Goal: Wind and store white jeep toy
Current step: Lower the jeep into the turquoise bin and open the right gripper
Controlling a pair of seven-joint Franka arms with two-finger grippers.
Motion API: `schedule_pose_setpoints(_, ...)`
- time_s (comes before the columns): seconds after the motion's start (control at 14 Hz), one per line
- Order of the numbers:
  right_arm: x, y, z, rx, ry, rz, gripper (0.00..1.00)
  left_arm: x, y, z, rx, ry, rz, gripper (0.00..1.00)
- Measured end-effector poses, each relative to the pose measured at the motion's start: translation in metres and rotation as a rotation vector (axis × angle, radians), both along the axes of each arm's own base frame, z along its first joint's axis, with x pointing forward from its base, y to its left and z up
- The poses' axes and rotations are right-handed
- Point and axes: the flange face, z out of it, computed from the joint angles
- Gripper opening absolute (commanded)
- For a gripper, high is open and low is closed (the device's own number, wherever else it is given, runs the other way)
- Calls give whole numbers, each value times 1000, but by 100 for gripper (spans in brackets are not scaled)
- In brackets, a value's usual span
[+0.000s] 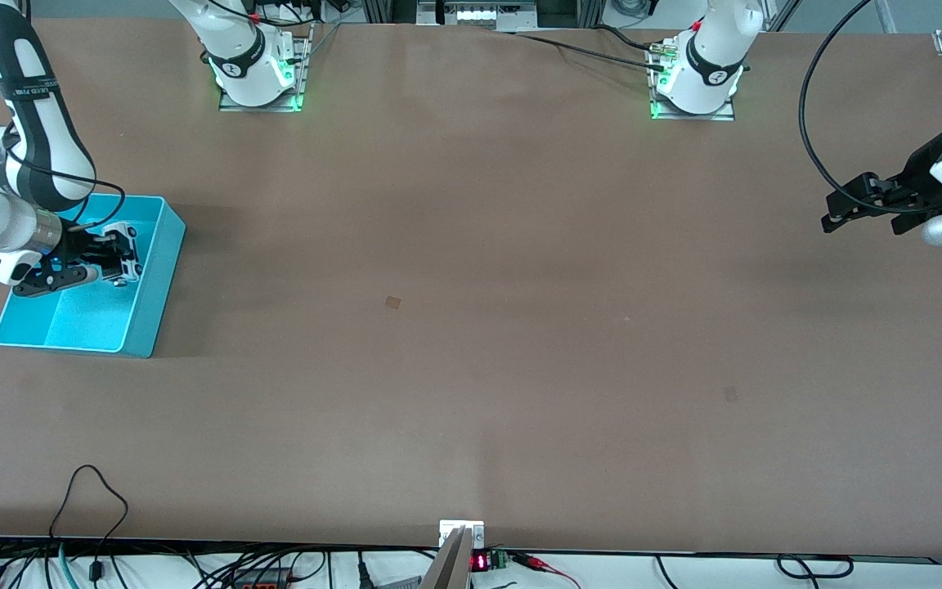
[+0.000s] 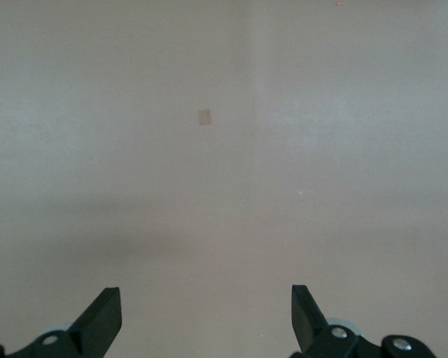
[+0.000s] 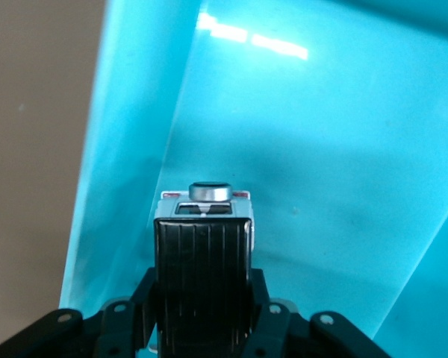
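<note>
The white jeep toy is a tiny white car with a black ribbed roof and a spare wheel on its rear. My right gripper is shut on it, a finger on each side, and holds it inside the turquoise bin, low over the bin's floor. In the right wrist view the right gripper is plainly visible on both sides of the jeep's roof. My left gripper waits open and empty above the bare table at the left arm's end. Its two black fingertips stand wide apart.
The bin stands at the right arm's end of the brown table. Small tan patches mark the table; one also shows in the left wrist view. Cables and a metal bracket sit at the table edge nearest the front camera.
</note>
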Motion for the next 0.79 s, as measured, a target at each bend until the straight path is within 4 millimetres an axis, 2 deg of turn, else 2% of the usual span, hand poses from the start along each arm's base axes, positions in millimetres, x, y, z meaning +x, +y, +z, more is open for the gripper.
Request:
schedule_pose_setpoints(0.29, -1, 2, -8, -90, 24, -183, 0, 0, 0, 0, 0, 1, 0, 100)
schedule_pose_setpoints(0.79, 1, 2, -23, -138, 14, -187, 2, 0, 0, 0, 0, 3, 0, 100)
